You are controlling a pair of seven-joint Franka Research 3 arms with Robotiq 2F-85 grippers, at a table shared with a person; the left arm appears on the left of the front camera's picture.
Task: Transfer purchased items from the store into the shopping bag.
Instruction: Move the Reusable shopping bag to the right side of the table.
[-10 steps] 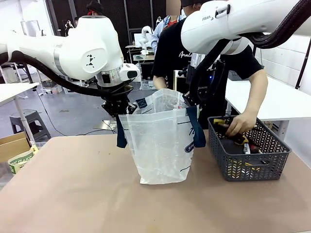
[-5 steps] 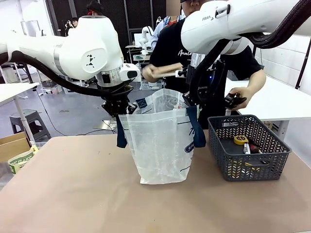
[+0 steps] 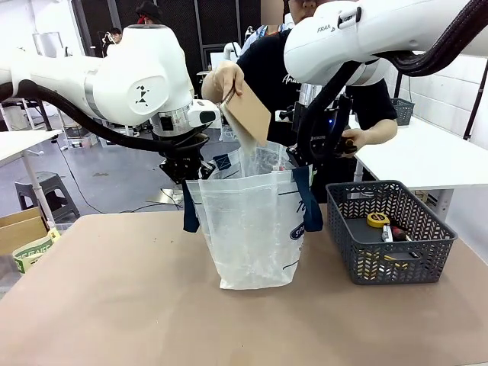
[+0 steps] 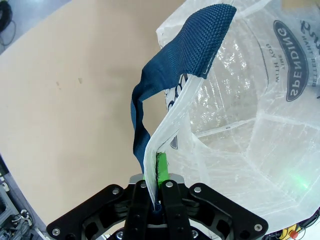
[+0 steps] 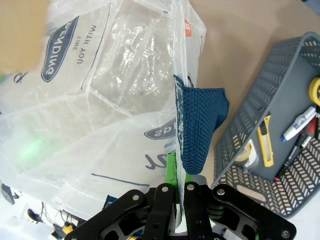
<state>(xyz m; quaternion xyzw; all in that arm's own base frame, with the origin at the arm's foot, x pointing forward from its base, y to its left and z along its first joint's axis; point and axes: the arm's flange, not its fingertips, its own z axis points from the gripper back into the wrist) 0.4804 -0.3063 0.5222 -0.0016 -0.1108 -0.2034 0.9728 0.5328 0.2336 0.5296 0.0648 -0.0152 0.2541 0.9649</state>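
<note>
Shopping bag [image 3: 252, 229], oval logo "SPENDING… WITH YOU", hangs open btwn 2 grippers. Left gripper [image 4: 159, 165] and right gripper [image 5: 175, 172] each pinch its rim tight by a navy handle. Basket [image 5: 245, 115] beside the right fingers holds approx 5 small items [image 5: 265, 145]. Person's hand [image 3: 223, 78] holds 1 brown card [image 3: 248, 113] above both.

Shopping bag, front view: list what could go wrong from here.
1. The left gripper and right gripper each pinch just a thin edge at the rim of the translucent white plastic shopping bag. A dropped item's weight may tug the film out.
2. The person's hand holds a flat brown cardboard-like piece tilted over the bag's mouth. Its corner may catch the rim instead of sliding in.
</note>
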